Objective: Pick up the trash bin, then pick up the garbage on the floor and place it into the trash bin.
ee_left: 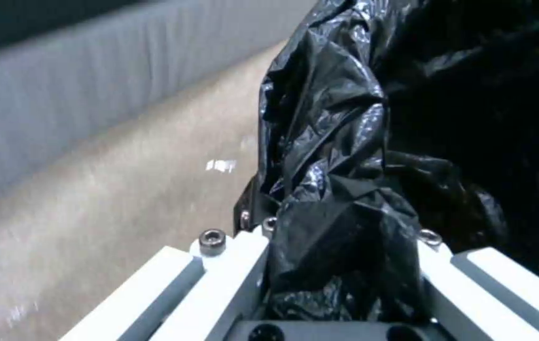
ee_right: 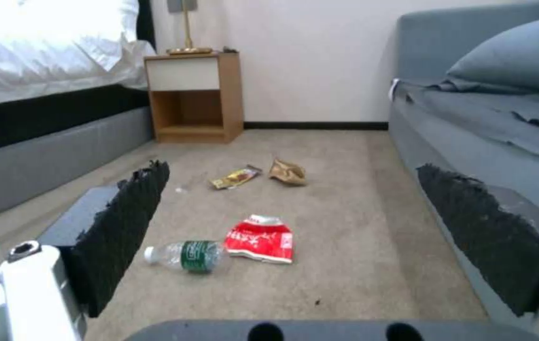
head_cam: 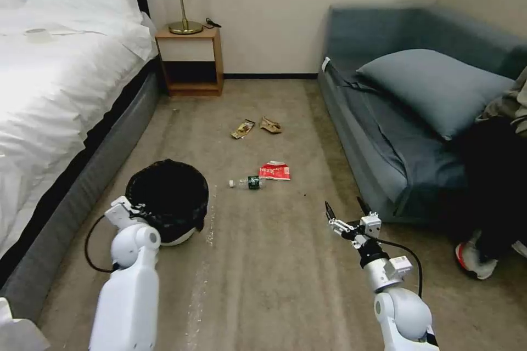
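Note:
The trash bin (head_cam: 167, 200), white with a black bag liner (ee_left: 339, 156), stands tilted on the carpet beside the bed. My left gripper (head_cam: 127, 210) is shut on its near rim, with the liner bunched between the fingers. The garbage lies farther out on the floor: a clear bottle with a green label (head_cam: 250, 182) (ee_right: 187, 255), a red-and-white packet (head_cam: 275, 171) (ee_right: 261, 239), a gold-brown wrapper (head_cam: 242, 129) (ee_right: 236, 176) and a tan paper wad (head_cam: 270, 125) (ee_right: 288, 171). My right gripper (head_cam: 347, 209) hovers open above the carpet, short of the bottle and to its right, holding nothing.
A white bed (head_cam: 55, 93) runs along the left and a blue-grey sofa (head_cam: 411, 120) with a cushion along the right. A wooden nightstand (head_cam: 189, 63) with a lamp stands at the back wall. A person's leg and shoe (head_cam: 475, 260) rest by the sofa at the right.

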Robot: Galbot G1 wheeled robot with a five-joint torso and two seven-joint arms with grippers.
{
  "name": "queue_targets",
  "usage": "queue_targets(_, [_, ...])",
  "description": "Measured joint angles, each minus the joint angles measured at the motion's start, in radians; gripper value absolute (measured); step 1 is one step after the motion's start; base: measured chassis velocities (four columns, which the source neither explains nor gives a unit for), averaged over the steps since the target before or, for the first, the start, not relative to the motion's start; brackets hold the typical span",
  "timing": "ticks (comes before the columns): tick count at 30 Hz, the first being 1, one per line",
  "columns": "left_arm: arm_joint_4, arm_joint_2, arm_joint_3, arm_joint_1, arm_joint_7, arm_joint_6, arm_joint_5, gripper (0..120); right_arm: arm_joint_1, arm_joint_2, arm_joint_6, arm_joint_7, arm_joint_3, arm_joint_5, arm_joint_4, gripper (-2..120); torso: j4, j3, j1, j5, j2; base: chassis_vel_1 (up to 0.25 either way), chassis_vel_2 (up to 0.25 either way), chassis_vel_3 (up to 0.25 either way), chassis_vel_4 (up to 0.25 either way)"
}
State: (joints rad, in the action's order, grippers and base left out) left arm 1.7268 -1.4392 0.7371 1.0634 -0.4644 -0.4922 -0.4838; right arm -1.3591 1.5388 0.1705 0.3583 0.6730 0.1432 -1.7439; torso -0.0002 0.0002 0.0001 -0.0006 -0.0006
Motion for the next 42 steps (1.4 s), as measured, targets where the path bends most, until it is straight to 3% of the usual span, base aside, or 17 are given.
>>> queue_targets(6, [0.089,0.017,0.023,0.032,0.076,-0.01,0.059,1,0.002,-0.001,0.004,-0.013,-0.006,-0.001,0.002,100,0.0001,0.0,0.0,0.0005,0.0,0.0,0.0,0.0,0.0])
queue_targets(8, [0.133,0.019,0.037,0.055,0.153,-0.01,0.127,1,0.01,-0.002,0.019,-0.043,-0.007,-0.015,0.001,100,0.0,0.0,0.0,0.0005,0.0,0.0,0.0,0.0,0.0])
queue_targets(10, [0.141,0.02,0.039,0.062,0.167,-0.011,0.138,1,0.012,-0.003,0.023,-0.051,-0.008,-0.019,0.001,100,0.0,0.0,0.0,0.0005,0.0,0.0,0.0,0.0,0.0])
queue_targets(11, [0.167,0.02,0.041,0.08,0.21,-0.021,0.165,1,0.018,-0.003,0.031,-0.074,-0.009,-0.025,0.001,100,0.0001,0.0,0.0,0.0005,0.0,0.0,0.0,0.0,0.0])
queue_targets(14, [0.182,0.019,0.041,0.092,0.243,-0.028,0.184,1,0.021,-0.004,0.034,-0.087,-0.011,-0.026,0.001,100,0.0002,0.0,0.0,0.0006,0.0,0.0,0.0,0.0,0.0])
queue_targets(16, [0.192,0.02,0.036,0.107,0.345,-0.029,0.257,1,0.02,-0.004,0.053,-0.116,-0.013,-0.027,0.007,100,0.0001,0.0,0.0,0.0006,0.0,0.0,0.0,0.0,0.0])
queue_targets(18, [0.191,0.02,0.035,0.108,0.364,-0.028,0.268,1,0.019,-0.003,0.056,-0.119,-0.013,-0.028,0.01,100,0.0001,0.0,0.0,0.0006,0.0,0.0,0.0,0.0,0.0])
queue_targets(19, [0.181,0.021,0.035,0.109,0.402,-0.017,0.29,1,0.018,-0.002,0.068,-0.124,-0.013,-0.027,0.02,100,0.0,0.0,0.0,0.0005,0.0,0.0,0.0,0.0,0.0])
queue_targets(25, [0.16,0.021,0.039,0.108,0.436,0.014,0.306,1,0.021,0.002,0.095,-0.135,-0.016,-0.037,0.038,100,0.0001,0.0,0.0,0.0005,0.001,0.0,0.0,0.0,0.0])
queue_targets(42, [0.158,0.005,0.038,0.11,0.404,0.037,0.308,1,0.018,0.005,0.103,-0.118,-0.008,-0.034,0.054,100,0.0001,0.0,0.0,0.0006,0.001,0.0,0.0,0.0,0.0])
